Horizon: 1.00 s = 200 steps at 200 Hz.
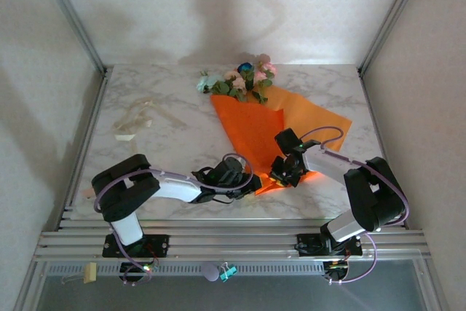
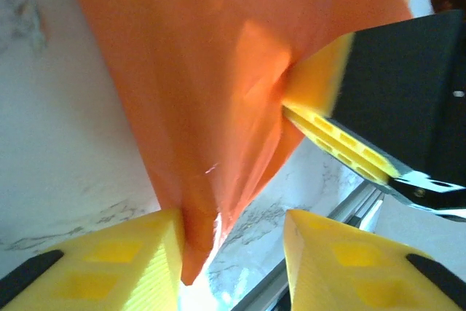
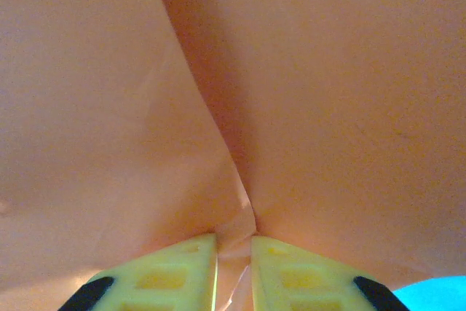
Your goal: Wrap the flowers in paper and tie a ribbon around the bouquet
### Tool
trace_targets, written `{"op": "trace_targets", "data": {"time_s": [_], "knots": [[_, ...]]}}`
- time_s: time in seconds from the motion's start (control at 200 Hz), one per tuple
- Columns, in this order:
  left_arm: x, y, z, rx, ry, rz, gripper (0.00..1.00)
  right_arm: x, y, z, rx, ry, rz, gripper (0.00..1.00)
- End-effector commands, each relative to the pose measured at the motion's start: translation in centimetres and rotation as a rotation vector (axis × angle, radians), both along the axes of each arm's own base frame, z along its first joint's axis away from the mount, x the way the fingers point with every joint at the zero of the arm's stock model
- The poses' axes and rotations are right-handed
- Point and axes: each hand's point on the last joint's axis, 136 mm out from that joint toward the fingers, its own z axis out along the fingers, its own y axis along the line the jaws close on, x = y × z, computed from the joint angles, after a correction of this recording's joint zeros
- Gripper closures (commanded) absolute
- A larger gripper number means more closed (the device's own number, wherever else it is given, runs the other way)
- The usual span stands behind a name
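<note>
Right gripper (image 3: 234,256) is pinched narrow on a pleat of the thin orange paper (image 3: 328,107), its yellow ribbed fingers nearly meeting around the crease. Left gripper (image 2: 231,260) stands parted, clamping nothing: the sheet's pointed tip dangles between its fingers, brushing one with a clear gap to the other. Beyond both grippers the paper fans into a smooth cone, with the flowers (image 1: 240,78), pink, pale and one blue, bunched at its far mouth. The limp cream ribbon (image 1: 138,123) lies crumpled on the marbled worktop (image 1: 328,85), well off to the left gripper's left.
</note>
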Motion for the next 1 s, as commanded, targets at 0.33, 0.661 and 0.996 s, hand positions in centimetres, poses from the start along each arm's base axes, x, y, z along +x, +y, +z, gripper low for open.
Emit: {"op": "trace_targets", "data": {"time_s": [0.33,0.661,0.996], "knots": [[-0.9,-0.5,-0.7,-0.012,0.029,0.028,0.64,-0.9,-1.4,-0.1,-0.024,0.016,-0.022,0.86],[-0.4,-1.7,-0.9,-0.008,0.023,0.007,0.93,-0.8,-1.4,1.1,-0.015,-0.006,-0.028,0.86],[-0.6,-1.0,-0.2,0.007,0.017,0.003,1.00,-0.5,-1.5,2.8,-0.011,-0.046,-0.025,0.84]]}}
